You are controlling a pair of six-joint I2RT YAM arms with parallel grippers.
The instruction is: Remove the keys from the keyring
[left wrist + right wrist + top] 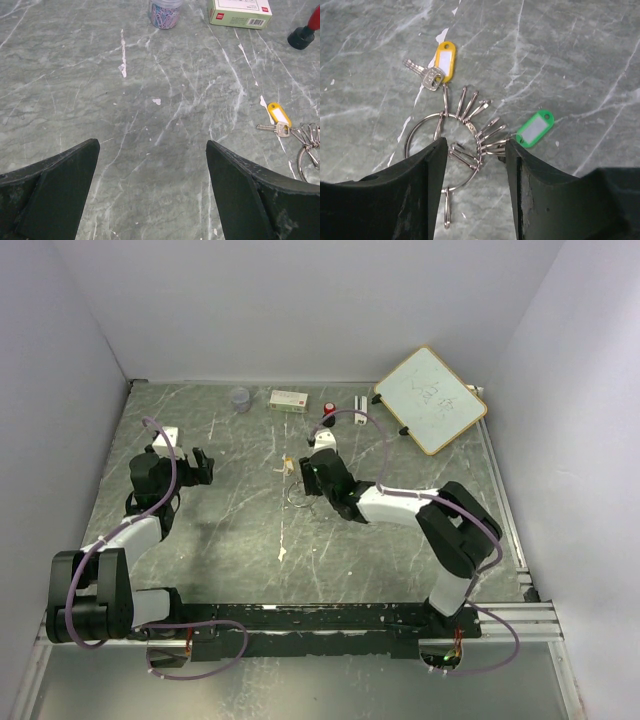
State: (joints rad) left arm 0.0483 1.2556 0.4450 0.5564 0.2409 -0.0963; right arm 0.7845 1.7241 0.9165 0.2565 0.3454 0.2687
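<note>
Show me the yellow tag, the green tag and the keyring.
yellow tag (445, 61): right wrist view, middle of its label.
green tag (535, 129): right wrist view, middle of its label.
keyring (420, 121): right wrist view, upper left arc of the wire.

There is one keyring (427, 119). On it I count two plastic tags, one yellow tag (445, 60) and one green tag (535, 128), and one silver key (426, 76). The small silvery clips (470, 102) on the ring are about ten; the exact number I cannot tell. On the worktop (75, 75) there are also one jar (165, 11), one box (240, 12), one red-and-black knob (302, 35) and one whiteboard (430, 398).
</note>
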